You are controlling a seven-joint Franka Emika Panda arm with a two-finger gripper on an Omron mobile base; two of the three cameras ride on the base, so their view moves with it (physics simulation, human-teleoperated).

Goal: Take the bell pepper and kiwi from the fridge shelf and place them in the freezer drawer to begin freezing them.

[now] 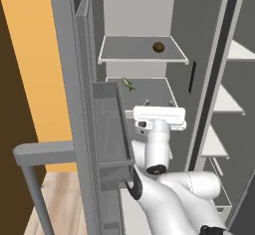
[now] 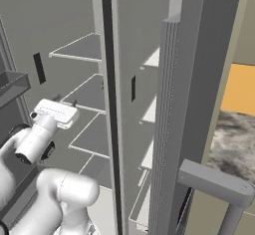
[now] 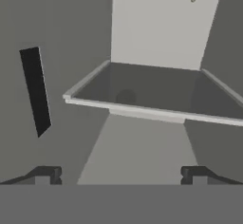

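The gripper [image 3: 121, 174] is open and empty, its two dark fingertips [image 3: 46, 174] standing wide apart at the bottom of the hand view, and it points into the open fridge at the height of a lower shelf [image 3: 142, 109]. The kiwi [image 1: 158, 47] lies on the upper shelf [image 1: 142, 58], right of the middle, well above the hand. A thin green-yellow item [image 1: 128, 83] lies on the shelf just below that one; it is most likely the bell pepper. I cannot tell with certainty which part is the freezer drawer. I judge that no fruit is moved yet, so the task is near its beginning. The risk is that the arm must rise a long way to the kiwi in a narrow space: the wrist could hit the front edge of a shelf, or the dark door bin [image 1: 107, 129] just left of the hand. The kiwi is also round, so a push from one finger may roll it to the back wall.
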